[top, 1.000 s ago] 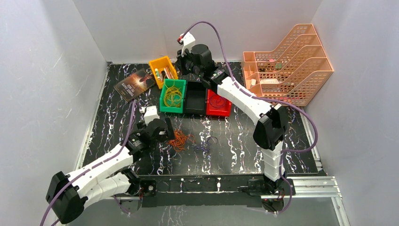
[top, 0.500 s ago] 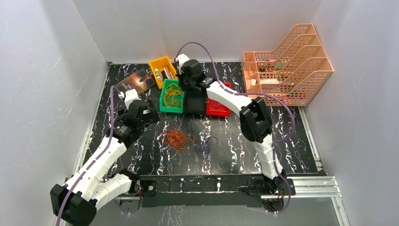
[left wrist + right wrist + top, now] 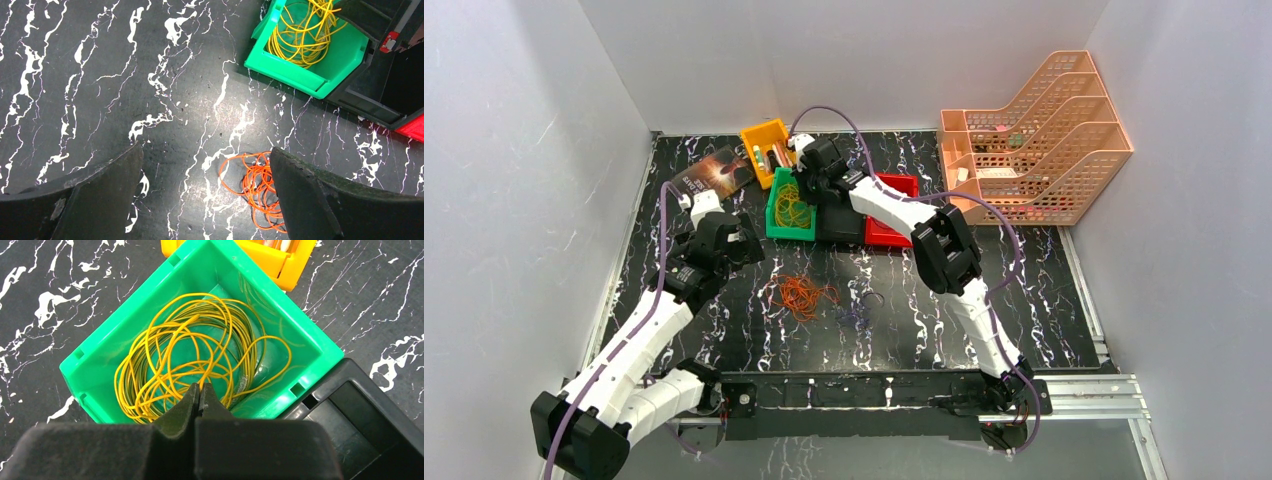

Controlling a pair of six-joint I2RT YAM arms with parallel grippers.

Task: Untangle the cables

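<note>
Right gripper (image 3: 200, 386), fingers (image 3: 182, 407) together; yellow cable (image 3: 132, 387) just below its tips, in the green bin (image 3: 95, 350). We should open before pinching one loop.

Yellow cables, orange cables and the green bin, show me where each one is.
yellow cables (image 3: 142, 390): right wrist view, dense left side of the coil.
orange cables (image 3: 257, 190): left wrist view, middle of the tangle.
green bin (image 3: 120, 330): right wrist view, bare left wall.

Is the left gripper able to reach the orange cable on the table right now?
Likely yes: the left gripper is open, and the orange cable lies on the table with nothing over it.
</note>
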